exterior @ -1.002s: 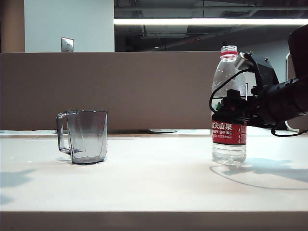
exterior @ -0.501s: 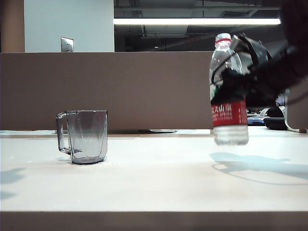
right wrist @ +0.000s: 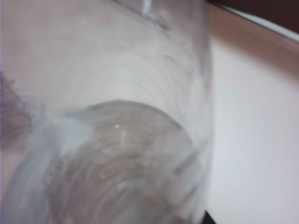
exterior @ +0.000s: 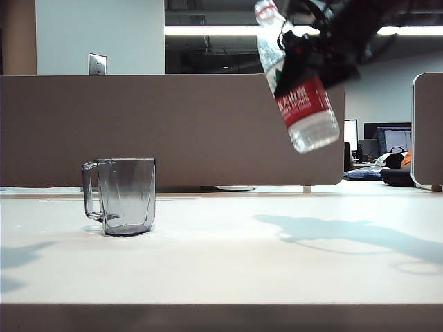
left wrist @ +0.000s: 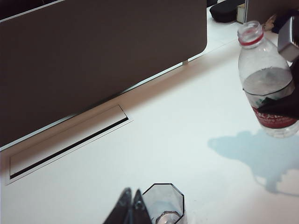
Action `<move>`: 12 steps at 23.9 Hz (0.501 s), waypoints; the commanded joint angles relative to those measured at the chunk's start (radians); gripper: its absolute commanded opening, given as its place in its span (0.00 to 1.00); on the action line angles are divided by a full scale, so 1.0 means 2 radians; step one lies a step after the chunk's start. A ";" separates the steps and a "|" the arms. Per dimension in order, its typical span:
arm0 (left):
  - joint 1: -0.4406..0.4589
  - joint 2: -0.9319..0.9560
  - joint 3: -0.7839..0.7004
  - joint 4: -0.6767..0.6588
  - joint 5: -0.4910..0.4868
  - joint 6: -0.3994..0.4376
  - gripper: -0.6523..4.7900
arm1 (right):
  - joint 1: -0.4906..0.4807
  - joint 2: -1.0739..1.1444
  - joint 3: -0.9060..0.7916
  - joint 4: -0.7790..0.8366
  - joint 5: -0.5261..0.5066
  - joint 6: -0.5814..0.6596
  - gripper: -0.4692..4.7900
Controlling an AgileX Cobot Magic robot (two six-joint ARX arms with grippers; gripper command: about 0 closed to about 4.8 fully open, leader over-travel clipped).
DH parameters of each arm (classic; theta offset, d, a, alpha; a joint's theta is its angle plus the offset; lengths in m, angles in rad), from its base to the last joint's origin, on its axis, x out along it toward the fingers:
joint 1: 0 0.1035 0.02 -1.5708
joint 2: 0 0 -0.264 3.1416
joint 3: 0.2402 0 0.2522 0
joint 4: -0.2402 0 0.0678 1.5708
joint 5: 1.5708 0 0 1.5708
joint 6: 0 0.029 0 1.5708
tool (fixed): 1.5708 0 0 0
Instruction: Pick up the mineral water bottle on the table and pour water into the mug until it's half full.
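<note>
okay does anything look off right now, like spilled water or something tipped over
No spill shows on the table. The mineral water bottle is tilted, uncapped mouth leaning toward the mug, but the right gripper holds it aloft. The mug stands upright; the left gripper is well above it.

Surface: the table [exterior: 228,263], wide, flat and off-white, with a darker front edge along the near side.
On it: the mug [exterior: 124,196], smoky grey and see-through, upright on the left part, handle turned toward the left edge.
Set into it: a long narrow slot [left wrist: 65,144] with a pale frame, near the far edge below the brown partition [exterior: 173,128].
Shadows: soft grey patches on the right part.
</note>
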 commanded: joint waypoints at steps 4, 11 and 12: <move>0.001 -0.004 0.004 0.005 0.002 0.000 0.11 | 0.056 -0.007 0.067 -0.037 0.100 -0.102 0.62; 0.001 -0.013 0.004 0.002 0.002 -0.004 0.11 | 0.096 0.020 0.094 -0.035 0.183 -0.160 0.62; 0.001 -0.015 0.004 0.002 0.002 -0.004 0.11 | 0.105 0.037 0.105 -0.035 0.204 -0.173 0.62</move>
